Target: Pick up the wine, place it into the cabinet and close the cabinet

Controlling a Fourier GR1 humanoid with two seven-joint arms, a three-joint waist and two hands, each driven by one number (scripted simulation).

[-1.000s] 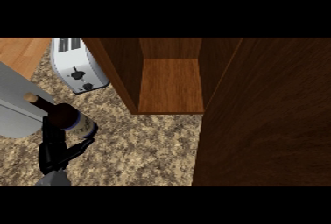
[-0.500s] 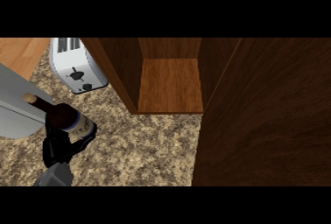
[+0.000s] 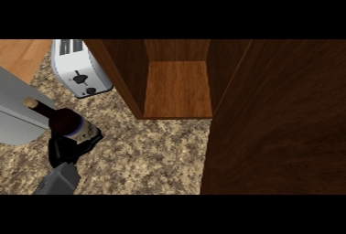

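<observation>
At lower left, left hand (image 3: 67, 148) fingers curl round wine (image 3: 67, 122), neck pointing up-left.

This is a kitchen. A speckled stone counter (image 3: 142, 155) carries a white toaster (image 3: 81, 68) at the upper left, with a strip of pale wood surface (image 3: 20, 57) beside it and a grey curved object (image 3: 17, 114) at the left edge. A dark wooden cabinet (image 3: 179, 87) stands open on the counter, its door (image 3: 283, 123) swung out at the right.
</observation>
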